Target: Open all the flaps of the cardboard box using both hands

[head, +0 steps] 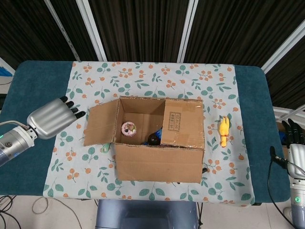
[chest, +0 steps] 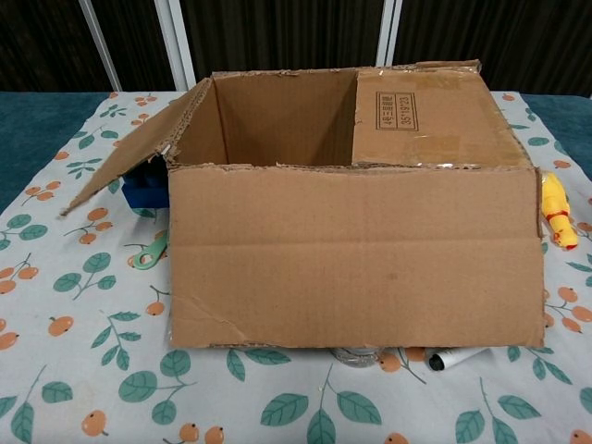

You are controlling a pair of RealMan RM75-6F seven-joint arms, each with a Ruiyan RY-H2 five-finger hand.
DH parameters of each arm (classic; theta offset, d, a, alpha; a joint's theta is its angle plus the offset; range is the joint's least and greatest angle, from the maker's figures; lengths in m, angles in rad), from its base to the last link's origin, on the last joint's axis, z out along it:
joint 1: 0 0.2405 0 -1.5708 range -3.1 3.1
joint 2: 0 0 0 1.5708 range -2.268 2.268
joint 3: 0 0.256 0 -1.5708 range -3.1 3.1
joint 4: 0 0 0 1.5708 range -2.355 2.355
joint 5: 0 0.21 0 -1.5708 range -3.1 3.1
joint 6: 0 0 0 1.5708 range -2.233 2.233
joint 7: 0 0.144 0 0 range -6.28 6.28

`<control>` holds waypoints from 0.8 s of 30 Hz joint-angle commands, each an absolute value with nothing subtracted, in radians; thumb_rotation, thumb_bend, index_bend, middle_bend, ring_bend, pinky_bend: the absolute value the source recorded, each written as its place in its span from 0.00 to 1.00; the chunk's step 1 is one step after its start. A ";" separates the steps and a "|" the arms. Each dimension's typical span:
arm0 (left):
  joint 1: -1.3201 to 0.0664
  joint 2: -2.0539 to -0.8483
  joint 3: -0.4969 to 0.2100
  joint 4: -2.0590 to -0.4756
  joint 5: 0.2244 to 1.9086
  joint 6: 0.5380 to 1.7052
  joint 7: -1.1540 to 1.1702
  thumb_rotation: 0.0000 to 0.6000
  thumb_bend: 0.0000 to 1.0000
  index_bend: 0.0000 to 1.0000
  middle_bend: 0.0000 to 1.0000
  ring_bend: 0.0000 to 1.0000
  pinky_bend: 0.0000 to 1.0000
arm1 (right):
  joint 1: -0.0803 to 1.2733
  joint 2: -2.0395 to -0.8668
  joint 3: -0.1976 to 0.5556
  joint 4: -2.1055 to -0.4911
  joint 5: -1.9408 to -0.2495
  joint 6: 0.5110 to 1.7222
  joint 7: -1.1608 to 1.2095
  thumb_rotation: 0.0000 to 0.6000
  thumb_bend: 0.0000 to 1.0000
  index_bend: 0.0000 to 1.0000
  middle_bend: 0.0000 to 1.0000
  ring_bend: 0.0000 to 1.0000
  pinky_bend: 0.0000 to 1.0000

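Observation:
The cardboard box (head: 159,162) stands mid-table on the flowered cloth. Its left flap (head: 100,123) is folded outward and slopes down to the left, also seen in the chest view as the left flap (chest: 129,153). The right flap (head: 183,123) lies inward over the right half of the opening, printed label up, as the chest view's right flap (chest: 421,116) confirms. My left hand (head: 52,117) hovers left of the open flap with fingers spread, touching nothing. My right hand (head: 294,138) stays at the far right edge, off the table, fingers apart and holding nothing.
Inside the box lie a pink ring (head: 128,128) and a dark ball (head: 153,139). A yellow toy (head: 223,131) lies right of the box. A blue block (chest: 146,190) and a green tool (chest: 151,252) sit under the left flap. A small cylinder (chest: 453,358) lies at the front.

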State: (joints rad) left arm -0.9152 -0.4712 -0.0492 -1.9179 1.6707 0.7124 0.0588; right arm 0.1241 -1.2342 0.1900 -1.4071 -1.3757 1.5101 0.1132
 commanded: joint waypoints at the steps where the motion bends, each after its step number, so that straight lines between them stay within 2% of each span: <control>1: -0.770 -0.585 -0.024 -1.884 1.613 0.882 0.122 1.00 0.72 0.13 0.26 0.18 0.23 | 0.124 -1.232 0.192 -1.410 -1.376 1.511 0.114 1.00 0.47 0.00 0.00 0.00 0.21; 4: -0.652 -0.689 -0.011 -1.881 1.555 1.032 0.202 1.00 0.57 0.03 0.12 0.08 0.17 | 0.124 -1.227 0.193 -1.415 -1.379 1.512 0.110 1.00 0.47 0.00 0.00 0.00 0.21; 6: -0.581 -0.753 -0.002 -1.881 1.515 1.114 0.238 1.00 0.44 0.00 0.04 0.03 0.14 | 0.125 -1.223 0.194 -1.421 -1.379 1.512 0.105 1.00 0.47 0.00 0.00 0.00 0.21; 8: -0.530 -0.805 0.003 -1.875 1.488 1.176 0.263 1.00 0.31 0.00 0.00 0.01 0.10 | 0.126 -1.218 0.197 -1.426 -1.378 1.511 0.102 1.00 0.47 0.00 0.00 0.00 0.21; 10: -0.477 -0.861 0.007 -1.870 1.461 1.242 0.265 1.00 0.23 0.00 0.00 0.00 0.09 | 0.127 -1.209 0.203 -1.440 -1.373 1.509 0.103 1.00 0.47 0.00 0.00 0.00 0.21; 14: -0.379 -0.979 0.002 -1.838 1.418 1.374 0.237 1.00 0.16 0.00 0.00 0.00 0.07 | 0.132 -1.184 0.217 -1.480 -1.360 1.498 0.097 1.00 0.46 0.00 0.00 0.00 0.21; 19: -0.297 -1.101 -0.016 -1.741 1.402 1.500 0.200 1.00 0.15 0.00 0.00 0.00 0.05 | 0.163 -1.132 0.242 -1.543 -1.353 1.457 0.085 1.00 0.41 0.00 0.00 0.00 0.21; 24: -0.248 -1.168 -0.029 -1.639 1.391 1.553 0.142 1.00 0.15 0.00 0.00 0.00 0.05 | 0.233 -1.055 0.285 -1.619 -1.372 1.398 0.040 1.00 0.37 0.00 0.00 0.00 0.21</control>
State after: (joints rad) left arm -0.2739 -1.1361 -0.0196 -1.6763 1.4028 1.5312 0.1721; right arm 0.2062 -1.0784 0.2646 -1.5919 -1.3641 1.4215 0.0572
